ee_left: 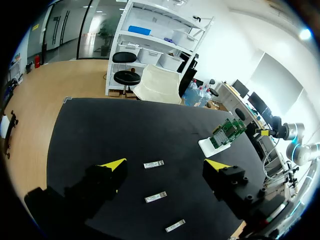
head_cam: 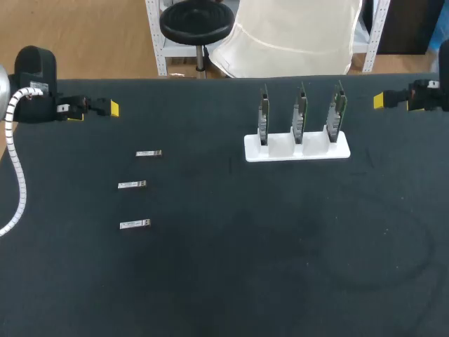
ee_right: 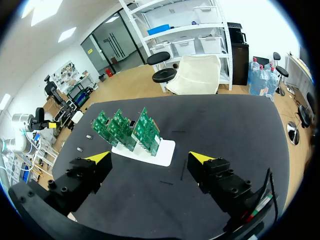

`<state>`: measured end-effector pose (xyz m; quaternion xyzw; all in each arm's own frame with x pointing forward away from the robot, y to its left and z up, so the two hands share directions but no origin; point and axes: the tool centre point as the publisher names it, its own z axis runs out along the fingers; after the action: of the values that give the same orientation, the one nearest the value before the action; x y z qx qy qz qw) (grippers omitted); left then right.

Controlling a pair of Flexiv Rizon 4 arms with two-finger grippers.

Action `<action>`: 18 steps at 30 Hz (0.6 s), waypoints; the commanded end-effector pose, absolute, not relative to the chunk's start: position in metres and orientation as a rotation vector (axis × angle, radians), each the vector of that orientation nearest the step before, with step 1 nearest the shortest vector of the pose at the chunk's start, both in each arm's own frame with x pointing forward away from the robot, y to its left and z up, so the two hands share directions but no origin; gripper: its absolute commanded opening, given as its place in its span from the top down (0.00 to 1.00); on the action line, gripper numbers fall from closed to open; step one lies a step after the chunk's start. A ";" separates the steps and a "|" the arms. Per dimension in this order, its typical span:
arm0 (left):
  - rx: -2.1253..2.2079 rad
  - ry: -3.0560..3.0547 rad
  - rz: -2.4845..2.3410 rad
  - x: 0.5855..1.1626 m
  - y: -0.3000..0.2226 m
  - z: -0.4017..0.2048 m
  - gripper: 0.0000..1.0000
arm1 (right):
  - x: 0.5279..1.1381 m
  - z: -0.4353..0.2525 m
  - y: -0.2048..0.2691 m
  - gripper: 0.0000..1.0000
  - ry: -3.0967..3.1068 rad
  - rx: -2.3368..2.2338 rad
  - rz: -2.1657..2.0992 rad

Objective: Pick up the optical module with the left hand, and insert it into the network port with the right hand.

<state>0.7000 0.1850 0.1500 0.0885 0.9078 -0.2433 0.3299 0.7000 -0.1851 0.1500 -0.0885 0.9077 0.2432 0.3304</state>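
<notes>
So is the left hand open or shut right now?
Open: the left hand shows its yellow-tipped fingers wide apart, gripping nothing.

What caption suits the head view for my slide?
Three optical modules lie left of three upright circuit boards in a white holder; left arm and right arm sit at the far corners.

Black table (head_cam: 280, 246), silver modules (head_cam: 132, 184), green boards (ee_right: 132, 131), white stand (head_cam: 282, 154)

Black table (head_cam: 224, 281) (matte top)
</notes>
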 end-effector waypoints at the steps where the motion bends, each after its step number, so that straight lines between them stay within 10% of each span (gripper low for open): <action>1: 0.231 2.374 -0.636 0.700 0.185 0.150 0.00 | 0.700 0.150 -0.185 0.00 2.374 -0.231 0.636; 18: 0.313 2.386 -0.568 0.706 0.193 0.150 0.00 | 0.700 0.150 -0.185 0.00 2.374 -0.231 0.636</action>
<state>0.7011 0.1898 0.1480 0.1126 0.9069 -0.2299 0.3347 0.7000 -0.1850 0.1500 -0.0885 0.9077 0.2432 0.3304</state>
